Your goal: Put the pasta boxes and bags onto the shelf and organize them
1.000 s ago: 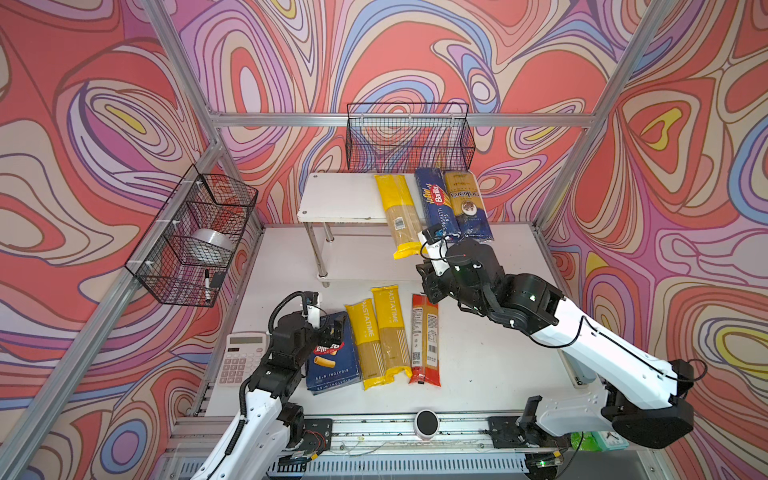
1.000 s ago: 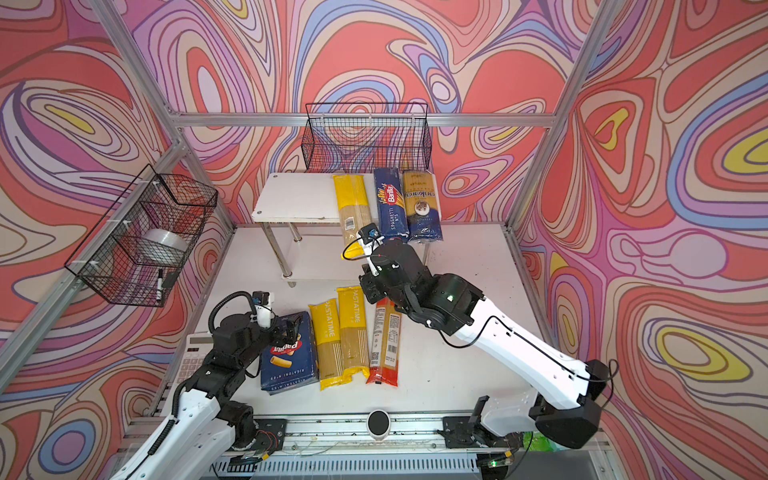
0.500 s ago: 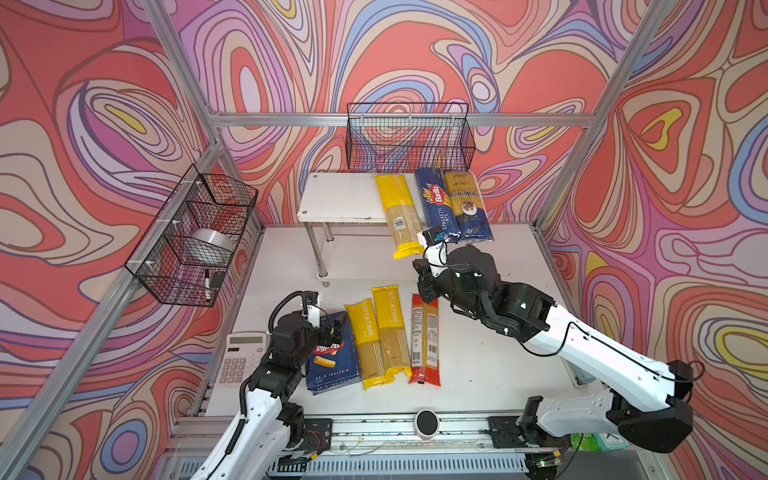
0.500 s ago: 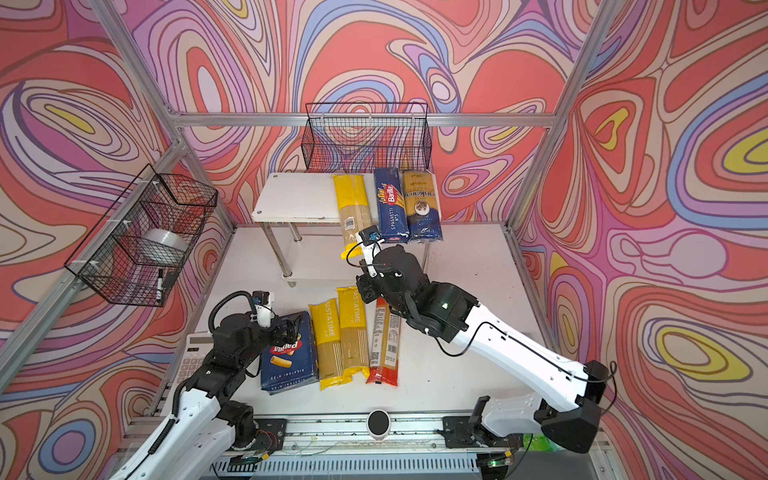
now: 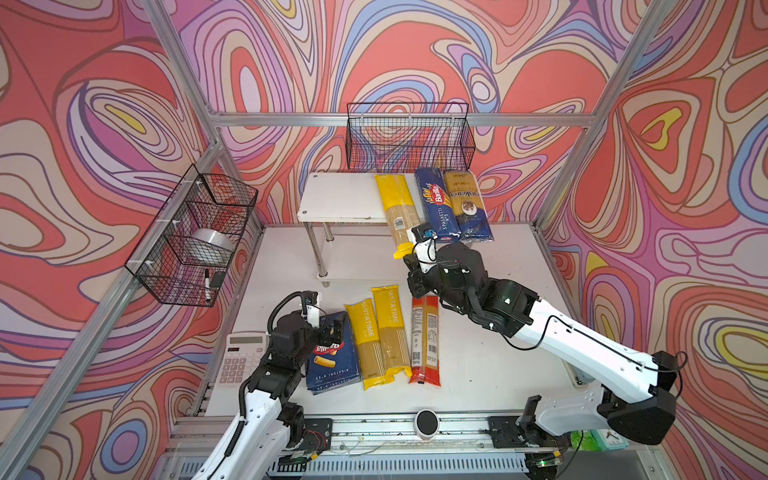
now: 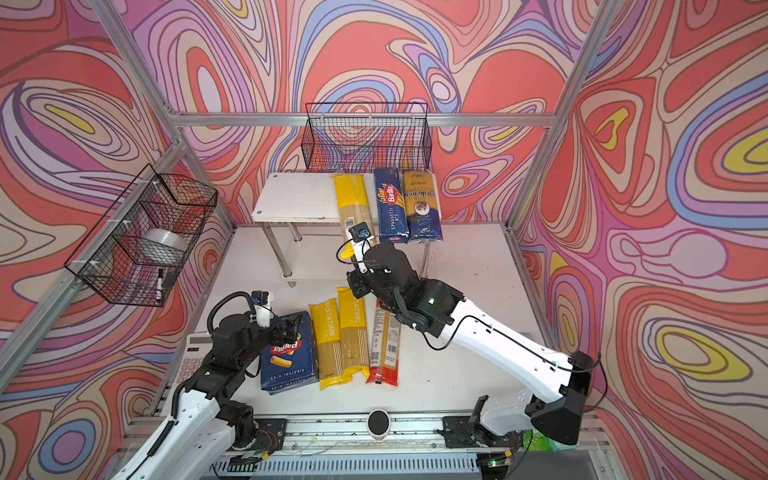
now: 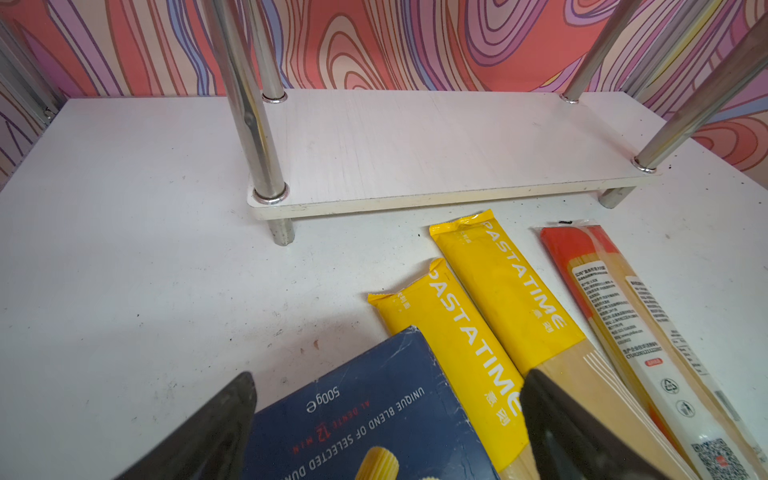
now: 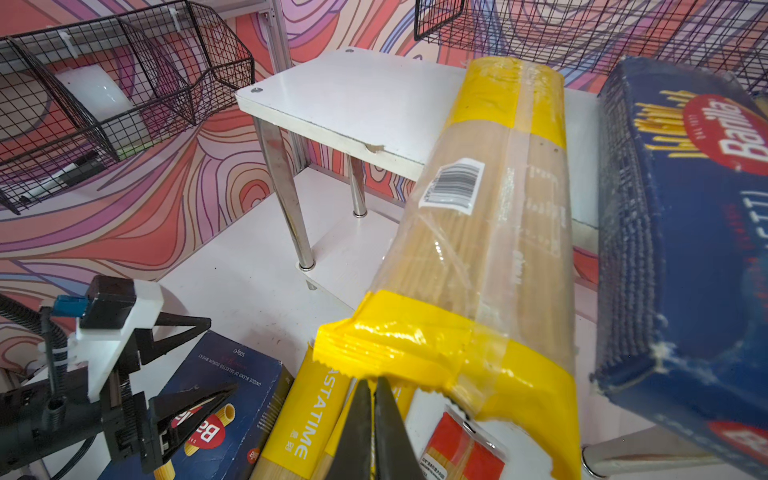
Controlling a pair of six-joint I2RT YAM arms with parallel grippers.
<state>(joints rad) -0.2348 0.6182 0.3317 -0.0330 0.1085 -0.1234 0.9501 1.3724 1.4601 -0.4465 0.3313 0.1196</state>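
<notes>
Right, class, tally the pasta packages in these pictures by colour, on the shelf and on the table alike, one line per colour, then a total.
Yellow bags: 3
Dark blue boxes: 2
Red bag: 1
Gold-and-navy bag: 1
Total: 7

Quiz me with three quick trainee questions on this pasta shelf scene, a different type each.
1. How many pasta packs lie on the top board of the shelf?
2. True or false: the jaws of the right gripper are shut.
3. In the left wrist view, what sits between the open jaws of the left gripper? A: the rigatoni box. B: the red bag. C: the calculator.

Key
1. Three: yellow bag, spaghetti box, gold-and-navy bag.
2. True.
3. A.
</notes>
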